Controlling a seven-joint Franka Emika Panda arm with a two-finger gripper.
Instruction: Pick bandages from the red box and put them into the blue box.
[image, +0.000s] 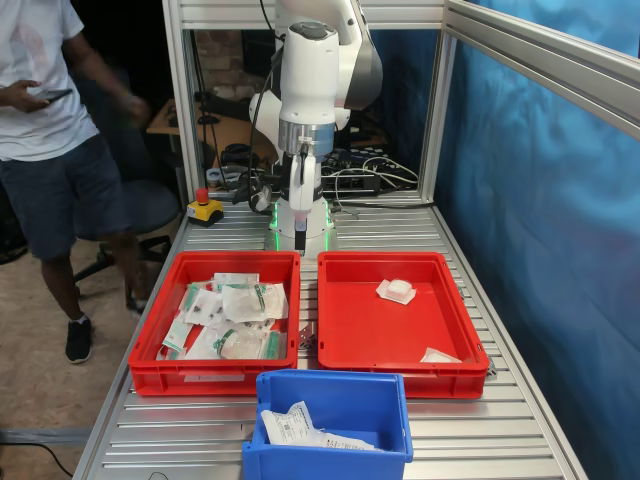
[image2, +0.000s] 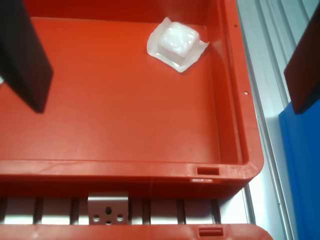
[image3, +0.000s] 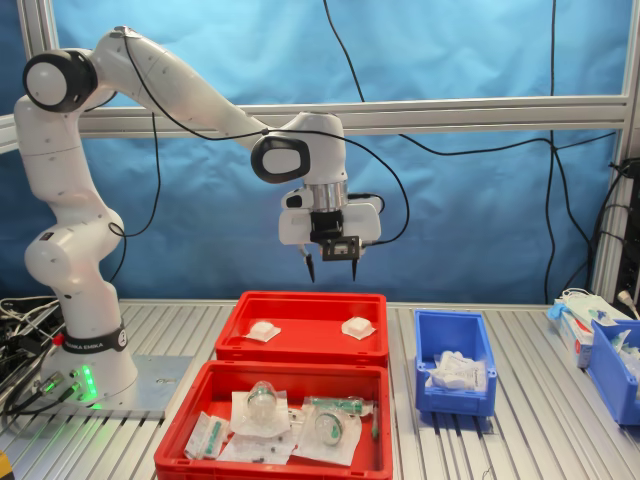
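Green-print packets (image: 232, 318) crowd the neighbouring red tray (image: 150, 345).

Second red tray (image: 160, 365) with green-print packets (image: 240, 300) stood on slatted counter (image: 520, 430). Yellow emergency button (image: 204, 208) lay near cables (image: 375, 180). Person (image: 45, 130) stood at first exterior view's left.

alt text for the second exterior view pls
A white robot arm holds its open gripper high above a red box holding two bandages. A blue box stands at the second exterior view's right.
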